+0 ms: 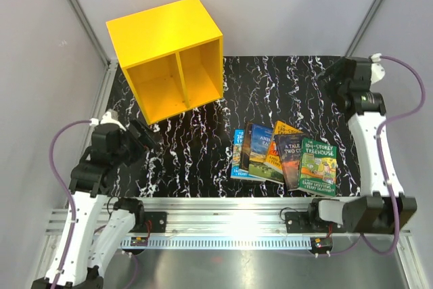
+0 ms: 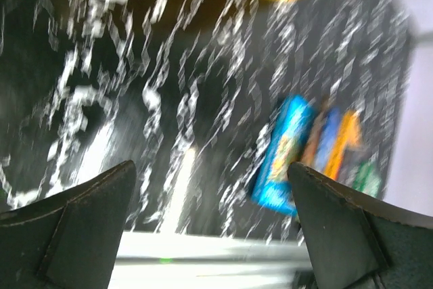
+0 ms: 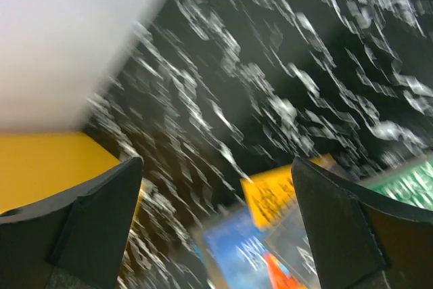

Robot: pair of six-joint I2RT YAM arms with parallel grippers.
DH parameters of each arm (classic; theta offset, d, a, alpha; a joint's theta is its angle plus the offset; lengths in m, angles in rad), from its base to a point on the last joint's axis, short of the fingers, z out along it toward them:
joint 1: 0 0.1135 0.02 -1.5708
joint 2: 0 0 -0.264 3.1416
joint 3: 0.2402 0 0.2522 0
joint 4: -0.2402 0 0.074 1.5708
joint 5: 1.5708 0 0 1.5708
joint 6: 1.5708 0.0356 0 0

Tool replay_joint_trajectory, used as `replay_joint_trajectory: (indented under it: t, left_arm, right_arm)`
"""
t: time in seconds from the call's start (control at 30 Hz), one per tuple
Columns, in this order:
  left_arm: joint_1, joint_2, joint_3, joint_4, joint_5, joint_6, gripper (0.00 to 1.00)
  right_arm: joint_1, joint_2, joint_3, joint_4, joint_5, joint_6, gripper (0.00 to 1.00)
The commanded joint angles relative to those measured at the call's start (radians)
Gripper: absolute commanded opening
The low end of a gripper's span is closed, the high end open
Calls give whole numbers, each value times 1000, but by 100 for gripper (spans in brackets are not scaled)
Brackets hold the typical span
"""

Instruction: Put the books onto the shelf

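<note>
Nothing shelved here, so the job is at its very start. The yellow shelf (image 1: 166,59) sits at the far left of the black marbled bench (image 1: 270,93) with its open face towards the arms. The top view shows bare yellow in both compartments, either side of the divider, and no book in either.

The books (image 1: 284,153) are all together in one fanned, overlapping pile, six or so of them. They lie flat at the near right of the bench, well apart from the shelf. The green one is on the right end and the blue one on the left.

The left hand (image 1: 142,137) hovers over the near left of the bench with its fingers spread wide and nothing between them. The right hand (image 1: 331,72) is up at the far right, also wide open and empty — the pile is near it but not touched.

Both wrist views are blurred, but each shows the gap between the fingers with only bench and books behind it. By my reading every book has to be picked up, carried across and slotted in — the whole task is ahead.
</note>
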Motion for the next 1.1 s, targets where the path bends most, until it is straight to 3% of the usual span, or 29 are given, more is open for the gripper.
replay_joint_trajectory:
  t: [0.0, 0.17, 0.37, 0.53, 0.7, 0.87, 0.97, 1.03, 1.07]
  left_arm:
    - [-18, -4, -36, -65, 114, 20, 99]
    - [-26, -51, -46, -126, 163, 34, 99]
    - [-50, -81, -44, -160, 183, 50, 99]
    - [-50, -85, 2, -207, 148, 52, 99]
    - [-50, -84, 19, -258, 93, 17, 99]
    - [-49, -91, 26, -316, 18, -29, 98]
    - [-50, -108, 17, -332, -5, -69, 98]
    - [-50, -111, 6, -336, -7, -92, 98]
    - [-50, -111, 5, -336, -7, -100, 98]
  right_arm:
    - [1, 158, 66, -404, -120, -58, 100]
    - [1, 157, -178, -502, -200, -66, 100]
    - [1, 91, -362, -409, -177, -20, 100]
    - [1, 286, -385, -370, -154, -70, 100]
    - [1, 462, -476, -197, -223, -81, 97]
    - [-2, 561, -416, -206, -215, -98, 79]
    - [-3, 553, -390, -208, -157, -91, 23]
    - [-3, 551, -389, -182, -174, -110, 1]
    - [-3, 568, -375, -175, -191, -123, 0]
